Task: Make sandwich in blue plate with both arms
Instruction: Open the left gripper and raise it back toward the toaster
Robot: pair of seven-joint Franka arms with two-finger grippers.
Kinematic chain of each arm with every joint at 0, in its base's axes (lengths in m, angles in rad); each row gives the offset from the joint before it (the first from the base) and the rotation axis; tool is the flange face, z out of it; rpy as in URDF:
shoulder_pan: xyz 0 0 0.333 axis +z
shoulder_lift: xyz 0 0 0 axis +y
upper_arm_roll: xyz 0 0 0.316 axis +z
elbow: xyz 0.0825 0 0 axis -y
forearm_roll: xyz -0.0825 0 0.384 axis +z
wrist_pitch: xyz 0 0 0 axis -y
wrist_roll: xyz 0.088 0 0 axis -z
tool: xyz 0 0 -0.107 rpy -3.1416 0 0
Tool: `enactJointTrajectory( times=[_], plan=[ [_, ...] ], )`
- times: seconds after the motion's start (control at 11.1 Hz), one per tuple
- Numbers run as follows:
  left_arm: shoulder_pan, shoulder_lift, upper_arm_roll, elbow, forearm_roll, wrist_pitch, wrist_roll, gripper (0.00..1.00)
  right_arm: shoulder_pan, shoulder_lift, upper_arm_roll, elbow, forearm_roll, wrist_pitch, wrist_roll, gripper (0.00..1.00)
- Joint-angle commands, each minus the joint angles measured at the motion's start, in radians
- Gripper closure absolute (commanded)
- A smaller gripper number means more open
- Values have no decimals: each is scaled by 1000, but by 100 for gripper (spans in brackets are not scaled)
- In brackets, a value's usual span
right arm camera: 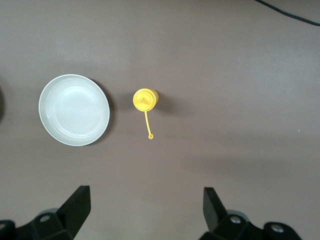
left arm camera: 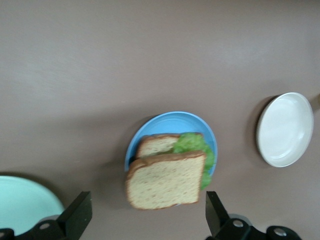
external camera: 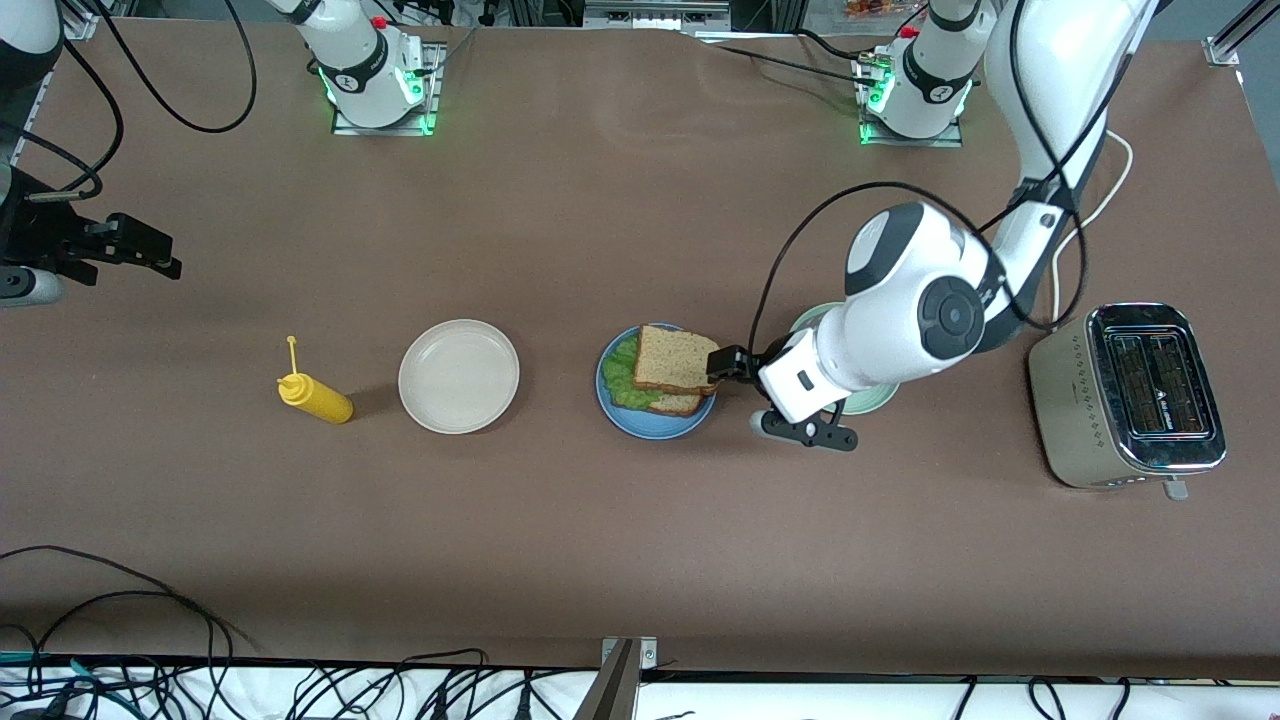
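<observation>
The blue plate (external camera: pixel 640 425) lies mid-table and holds the sandwich: a bottom bread slice (external camera: pixel 678 404), a green lettuce leaf (external camera: pixel 624 376) and a top bread slice (external camera: pixel 672 360). The top slice overhangs the rim toward the left arm's end. My left gripper (external camera: pixel 728 365) is high above the table near that overhanging edge, open and empty. In the left wrist view its fingers (left arm camera: pixel 80 212) stand wide apart, the gripper (left arm camera: pixel 147 216) well short of the top slice (left arm camera: pixel 165 181), with the blue plate (left arm camera: pixel 170 122) under it. My right gripper (external camera: pixel 140 250) waits open at the right arm's end, also seen in its wrist view (right arm camera: pixel 145 205).
A pale mint-green plate (external camera: pixel 872 400) lies partly under the left arm, beside the blue plate. A cream-white plate (external camera: pixel 458 375) and a yellow squeeze bottle (external camera: pixel 315 397) lie toward the right arm's end. A metal toaster (external camera: pixel 1130 395) stands at the left arm's end.
</observation>
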Motion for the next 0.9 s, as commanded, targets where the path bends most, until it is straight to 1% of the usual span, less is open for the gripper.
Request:
enactJointTrajectory(
  times=[0.0,0.18,0.45,0.54,0.63,0.72,0.81],
  plan=[
    [1,-131,58,-20,67,-148,4,0,-4,10,0,23,16,-6,-13,0],
    [1,-220,114,-18,67,-252,1,0,-4,10,0,25,16,-9,-11,0],
    [1,-314,237,-18,70,-407,9,0,-7,10,-3,26,4,-12,-13,0],
    [1,-338,266,-20,78,-444,10,0,-5,8,-9,26,-2,-12,-5,0],
    [1,-364,296,-20,108,-449,12,0,-7,7,-17,28,-20,-14,-2,0],
    [4,-384,305,-23,119,-458,12,0,-5,1,-36,28,-52,-18,-2,0],
    [15,-412,326,-23,118,-499,21,0,-5,-1,-53,29,-56,-47,7,0]
  ],
)
